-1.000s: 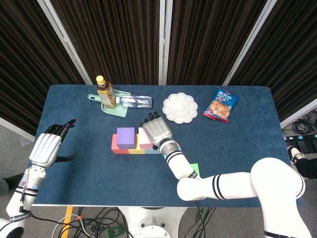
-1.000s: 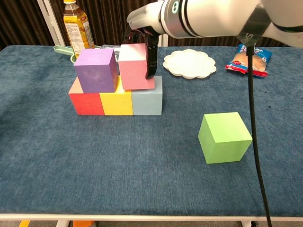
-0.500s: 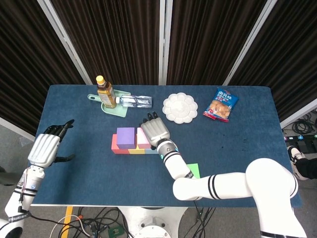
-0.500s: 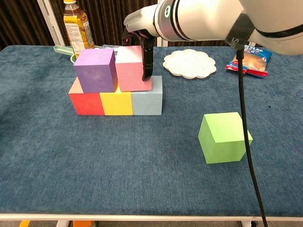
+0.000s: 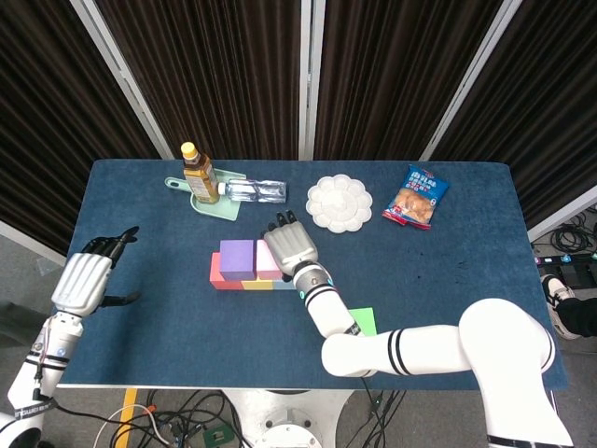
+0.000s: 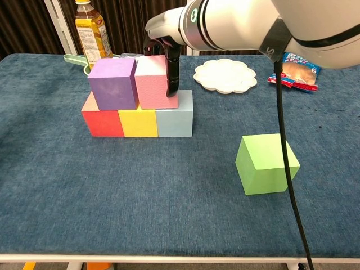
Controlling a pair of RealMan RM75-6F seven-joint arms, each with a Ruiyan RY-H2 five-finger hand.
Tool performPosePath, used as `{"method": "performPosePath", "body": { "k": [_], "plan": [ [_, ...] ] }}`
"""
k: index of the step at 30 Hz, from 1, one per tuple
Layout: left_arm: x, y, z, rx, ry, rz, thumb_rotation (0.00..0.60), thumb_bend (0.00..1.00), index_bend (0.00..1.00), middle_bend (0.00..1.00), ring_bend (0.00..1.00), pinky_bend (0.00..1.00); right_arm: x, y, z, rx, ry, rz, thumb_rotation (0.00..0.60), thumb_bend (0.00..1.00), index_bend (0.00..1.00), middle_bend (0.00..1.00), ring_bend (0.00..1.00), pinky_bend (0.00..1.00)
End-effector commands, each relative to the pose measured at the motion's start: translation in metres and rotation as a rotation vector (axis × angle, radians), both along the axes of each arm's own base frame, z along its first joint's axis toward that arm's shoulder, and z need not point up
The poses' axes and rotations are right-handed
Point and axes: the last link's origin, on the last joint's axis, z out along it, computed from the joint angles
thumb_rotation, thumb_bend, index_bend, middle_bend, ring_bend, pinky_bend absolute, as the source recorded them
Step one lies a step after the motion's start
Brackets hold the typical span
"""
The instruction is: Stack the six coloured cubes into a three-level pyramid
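Note:
A red cube (image 6: 101,122), a yellow cube (image 6: 139,123) and a grey-blue cube (image 6: 175,118) form a row on the table. A purple cube (image 6: 112,84) sits on the red and yellow ones. Beside it, a narrow gap away, a pink cube (image 6: 152,84) rests over the yellow and grey-blue cubes, gripped by my right hand (image 6: 166,56) from above; its fingers (image 6: 172,79) run down the cube's right face. In the head view the right hand (image 5: 291,245) covers most of the pink cube (image 5: 266,262). A green cube (image 6: 264,163) lies alone at the front right. My left hand (image 5: 84,280) hangs open over the table's left side.
At the back left are a tea bottle (image 6: 90,32), a clear bottle (image 5: 254,190) and a green board (image 5: 213,205). A white flower-shaped plate (image 6: 225,76) and a snack bag (image 6: 301,68) lie at the back right. My right arm's cable (image 6: 284,146) hangs over the green cube.
My right hand has carried the pink cube leftward and is still bringing it up to the purple cube. The left hand has barely moved.

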Motion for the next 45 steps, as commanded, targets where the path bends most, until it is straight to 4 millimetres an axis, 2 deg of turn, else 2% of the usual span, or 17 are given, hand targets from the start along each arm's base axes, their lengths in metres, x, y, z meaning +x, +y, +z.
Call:
{"method": "performPosePath", "body": {
  "k": [1,45],
  "plan": [
    [-0.0002,0.0003,0.0001,0.0,0.0,-0.001,0.6,0.04,0.07,0.19,0.22,0.21,0.0002,0.0,-0.0004,0.001,0.0,-0.003,0.6,0.09,0.39,0.19,0.0,0.0],
    [-0.0043,0.0011,0.0001,-0.002,-0.013,0.002,0.6,0.04,0.07,0.19,0.22,0.21,0.0036,0.0002,-0.0052,-0.001,-0.018,-0.033,0.6,0.09,0.36,0.18,0.0,0.0]
  ]
}}
